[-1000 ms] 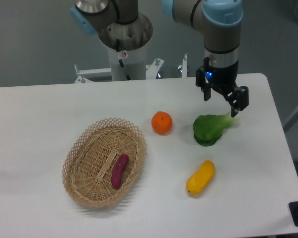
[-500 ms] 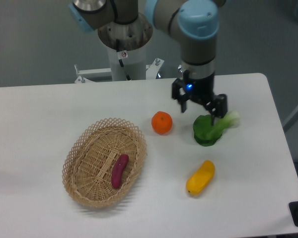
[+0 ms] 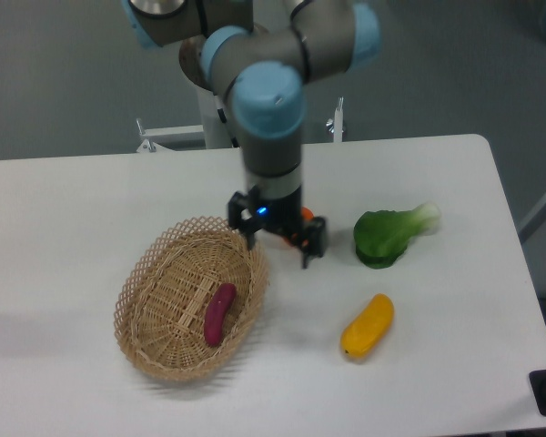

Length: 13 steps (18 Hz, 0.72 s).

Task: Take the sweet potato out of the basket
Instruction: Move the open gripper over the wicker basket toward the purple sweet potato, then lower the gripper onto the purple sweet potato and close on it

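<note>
The sweet potato (image 3: 219,312), small, slim and purple, lies in the right half of the oval wicker basket (image 3: 155,300) at the table's left-centre. My gripper (image 3: 278,249) is open and empty. It hangs above the table just past the basket's right rim, up and to the right of the sweet potato. It covers most of the orange fruit (image 3: 306,217) behind it.
A green leafy vegetable (image 3: 389,235) lies at the right. A yellow oblong vegetable (image 3: 368,325) lies in front of it. The robot base (image 3: 220,109) stands at the table's back edge.
The arm has swept left, from above the green vegetable past the orange fruit to the basket's right rim. Nothing on the table has moved.
</note>
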Each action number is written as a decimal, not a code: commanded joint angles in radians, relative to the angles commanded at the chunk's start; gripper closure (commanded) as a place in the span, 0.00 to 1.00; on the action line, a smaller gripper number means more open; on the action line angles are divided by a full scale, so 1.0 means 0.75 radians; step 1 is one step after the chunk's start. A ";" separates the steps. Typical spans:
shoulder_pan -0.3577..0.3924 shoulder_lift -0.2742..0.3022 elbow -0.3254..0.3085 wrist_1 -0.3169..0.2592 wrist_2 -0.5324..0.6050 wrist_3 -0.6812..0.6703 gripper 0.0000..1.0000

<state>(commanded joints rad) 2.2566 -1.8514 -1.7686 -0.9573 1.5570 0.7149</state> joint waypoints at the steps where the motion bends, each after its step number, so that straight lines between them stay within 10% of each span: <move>1: -0.016 -0.012 -0.014 0.014 -0.004 0.000 0.00; 13: -0.117 -0.184 -0.045 0.209 0.006 -0.031 0.00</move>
<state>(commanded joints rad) 2.1690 -1.9895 -1.8024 -0.8008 1.5616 0.6918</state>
